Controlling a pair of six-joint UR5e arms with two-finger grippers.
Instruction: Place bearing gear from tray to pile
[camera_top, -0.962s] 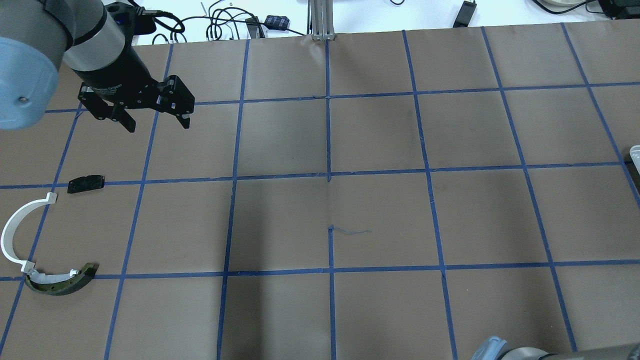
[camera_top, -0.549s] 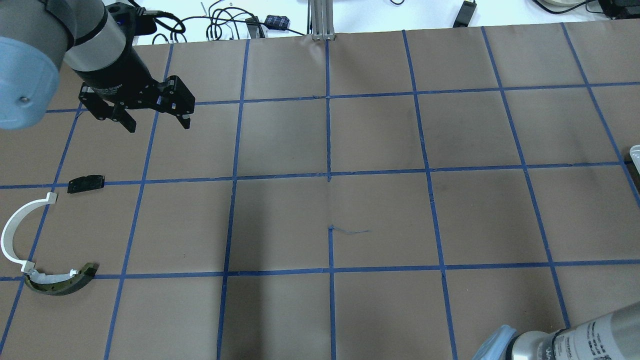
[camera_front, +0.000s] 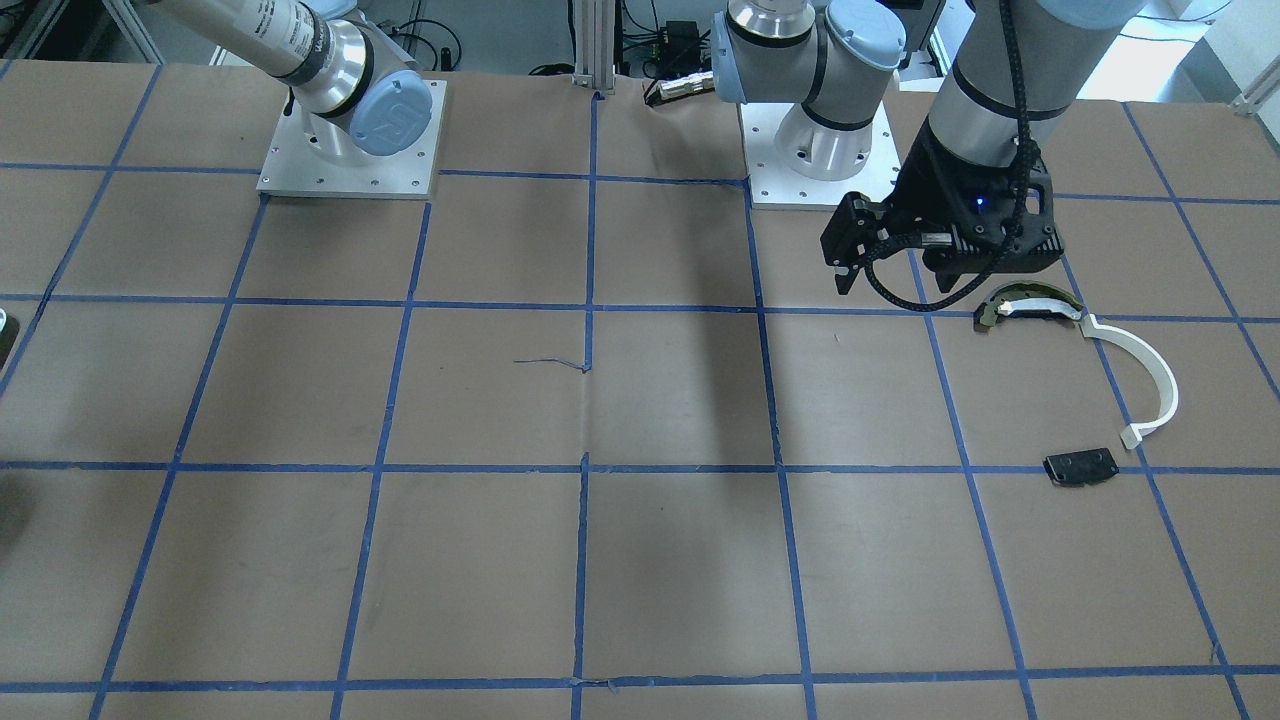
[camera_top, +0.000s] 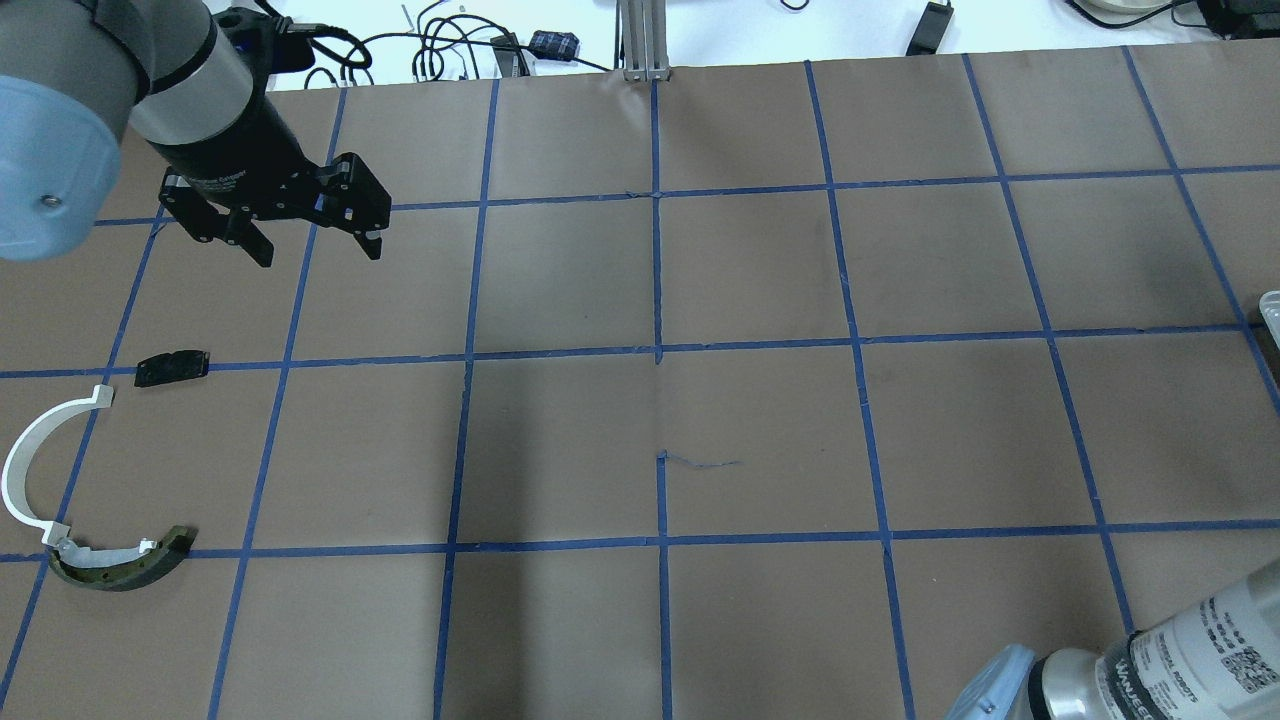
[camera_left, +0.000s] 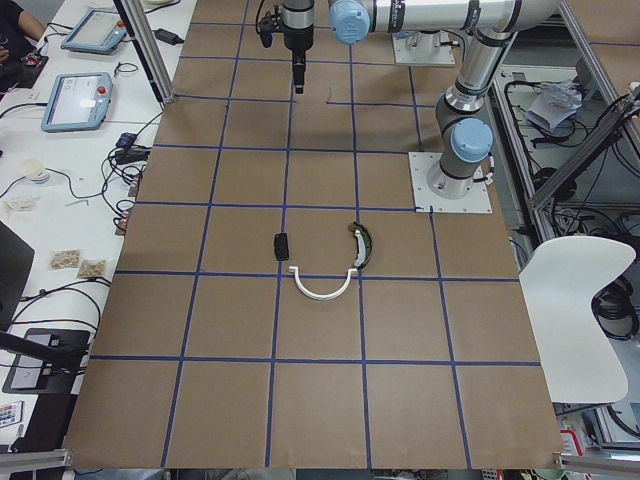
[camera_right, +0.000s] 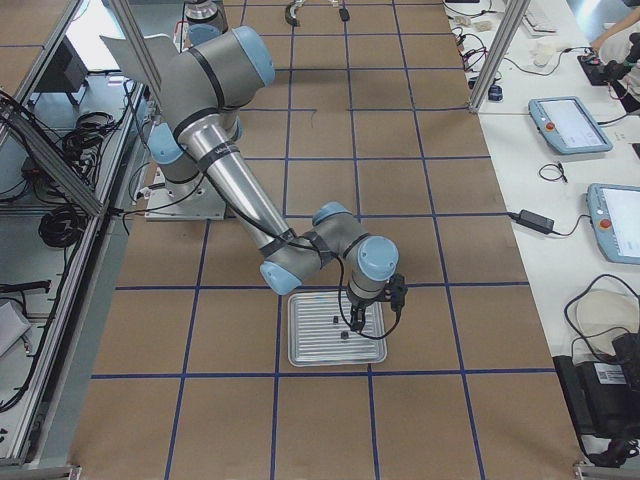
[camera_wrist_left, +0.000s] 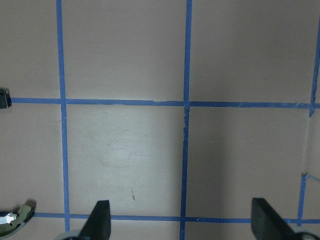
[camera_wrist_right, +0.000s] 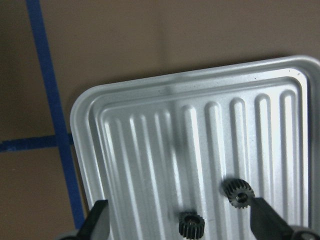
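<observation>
Wide-open right gripper hangs over two small black toothed gears at lower frame on the ribbed silver tray. Descending between them could nudge both. At upper left, the left gripper gapes empty.

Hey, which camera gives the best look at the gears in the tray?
Right wrist view: two toothed gears close up on the tray. Exterior right shows only dark specks; the rest miss them.

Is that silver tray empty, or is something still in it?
Not empty. The tray holds two small black gears, lying apart from each other on its ribbed floor in the right wrist view.
</observation>
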